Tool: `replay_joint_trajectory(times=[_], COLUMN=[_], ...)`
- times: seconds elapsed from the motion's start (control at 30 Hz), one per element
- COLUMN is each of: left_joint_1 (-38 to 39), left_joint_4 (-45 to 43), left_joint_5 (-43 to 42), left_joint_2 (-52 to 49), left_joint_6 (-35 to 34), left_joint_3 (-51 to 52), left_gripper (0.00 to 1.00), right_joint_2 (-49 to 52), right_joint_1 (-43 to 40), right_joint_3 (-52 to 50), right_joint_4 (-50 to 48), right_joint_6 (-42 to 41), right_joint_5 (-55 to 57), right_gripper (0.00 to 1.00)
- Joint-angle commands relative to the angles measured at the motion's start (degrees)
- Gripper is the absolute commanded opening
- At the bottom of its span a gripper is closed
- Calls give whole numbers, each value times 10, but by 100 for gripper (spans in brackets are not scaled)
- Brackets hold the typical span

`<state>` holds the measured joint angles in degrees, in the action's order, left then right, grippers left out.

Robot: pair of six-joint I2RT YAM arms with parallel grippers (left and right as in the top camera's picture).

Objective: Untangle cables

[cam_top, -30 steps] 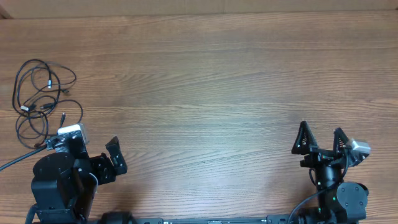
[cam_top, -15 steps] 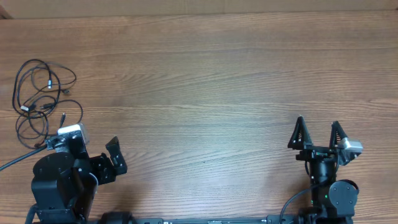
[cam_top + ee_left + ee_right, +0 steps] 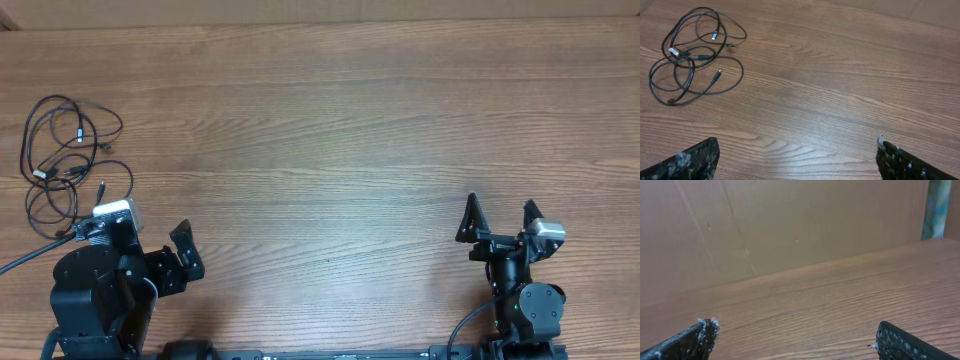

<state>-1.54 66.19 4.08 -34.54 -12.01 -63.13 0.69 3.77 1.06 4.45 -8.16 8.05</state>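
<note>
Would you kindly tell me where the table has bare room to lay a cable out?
The middle of the table is bare, from the cables at far left across to the right pincer. It is crowded only around that tangle, just beyond the left pincer.

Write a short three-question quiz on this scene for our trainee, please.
1. True or false: the cables lie nearer the left tool than the right tool.
2. Pick one. The right tool is: A) shut on a cable, B) open and empty, C) out of view.
3. Fill in: the number of tools touching the cables is ___.

Key: 1 true; 2 B; 3 zero.
</note>
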Motion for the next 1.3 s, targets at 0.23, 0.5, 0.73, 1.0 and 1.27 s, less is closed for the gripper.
replay_joint_trajectory(times=[0.23, 0.5, 0.73, 1.0, 1.27], left_joint_1=[-3, -3, -3, -3, -3], left_joint_4=[0, 0, 0, 0, 0], left_joint_5=[-3, -3, -3, -3, -3], left_joint_2=[1, 1, 1, 1, 1], left_joint_6=[-8, -8, -8, -8, -8], left_joint_3=[1, 1, 1, 1, 1], left_gripper=[100, 100, 100, 100, 100], right_joint_2=[-5, -5, -5, -5, -5], right_joint_1=[-3, -4, -4, -4, -4], right_joint_3=[-6, -6, -6, -6, -6], right_joint_4=[-2, -3, -3, -3, -3], right_joint_6=[50, 61, 61, 61, 61], right_joint_5=[-7, -6, -6, -7, -6], right_gripper=[100, 100, 100, 100, 100])
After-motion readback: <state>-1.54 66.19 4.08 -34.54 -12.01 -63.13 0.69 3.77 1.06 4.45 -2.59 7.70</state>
